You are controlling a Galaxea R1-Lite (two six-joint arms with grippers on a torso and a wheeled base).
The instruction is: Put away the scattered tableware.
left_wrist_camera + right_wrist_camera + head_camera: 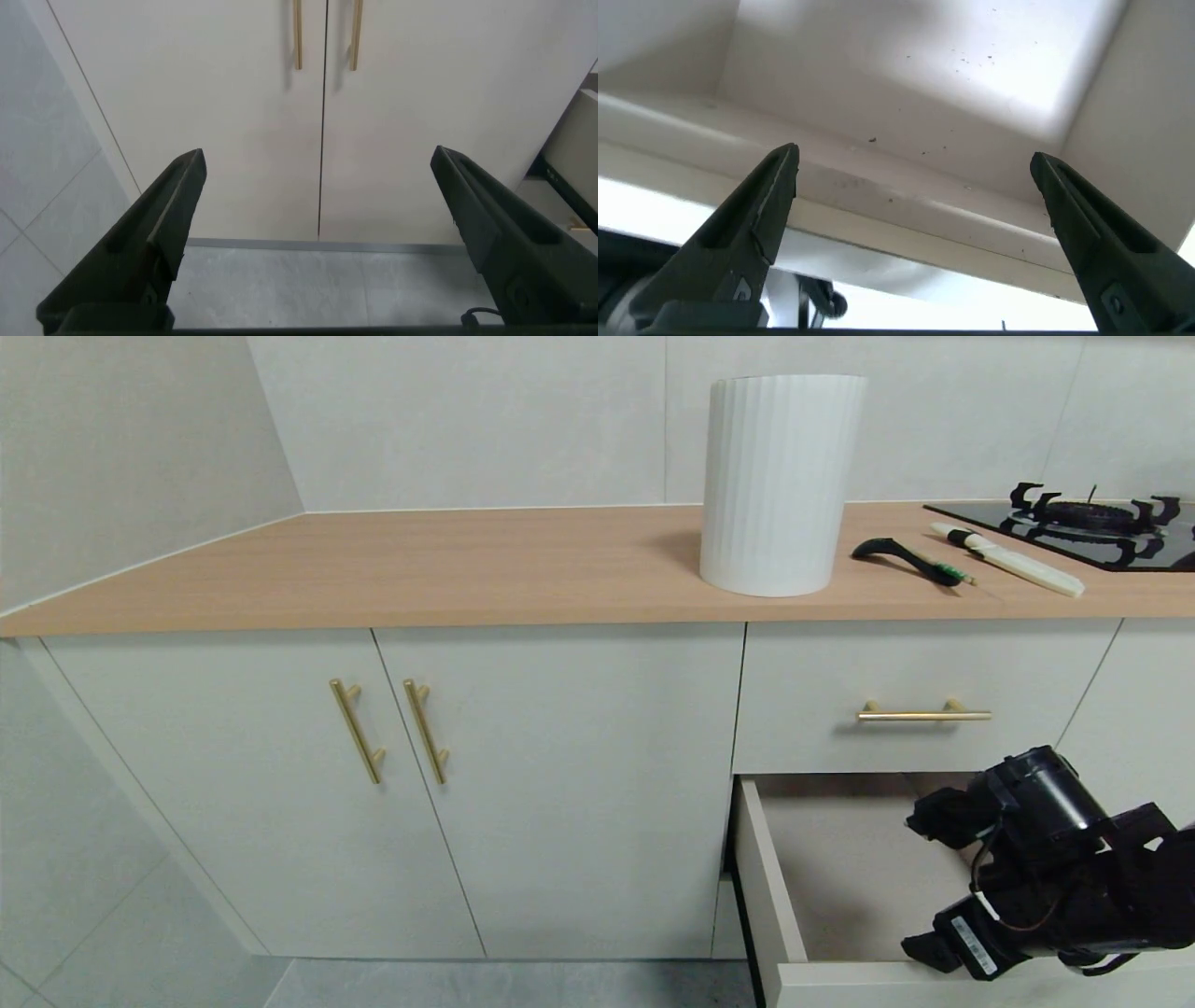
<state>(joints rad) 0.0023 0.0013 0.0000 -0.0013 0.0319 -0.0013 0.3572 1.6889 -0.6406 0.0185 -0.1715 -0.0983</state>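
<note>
On the wooden countertop (420, 565) lie a black-handled utensil (907, 559) and a white knife (1008, 560), both to the right of a tall white ribbed container (778, 481). Below them the lower drawer (761, 868) stands pulled out, and I see nothing in it. My right gripper (936, 882) hangs over the drawer's front right part, open and holding nothing. In the right wrist view its fingers (752, 233) spread wide over the drawer's pale inside (971, 56). My left gripper (318, 215) is open and bare, low in front of the double cabinet doors (322, 112).
A black gas hob (1092, 523) occupies the counter's far right. The upper drawer (924, 695) with a brass handle is closed. The double doors (392, 784) on the left are closed. Grey tiled floor (308, 289) lies below, and a tiled wall runs along the left.
</note>
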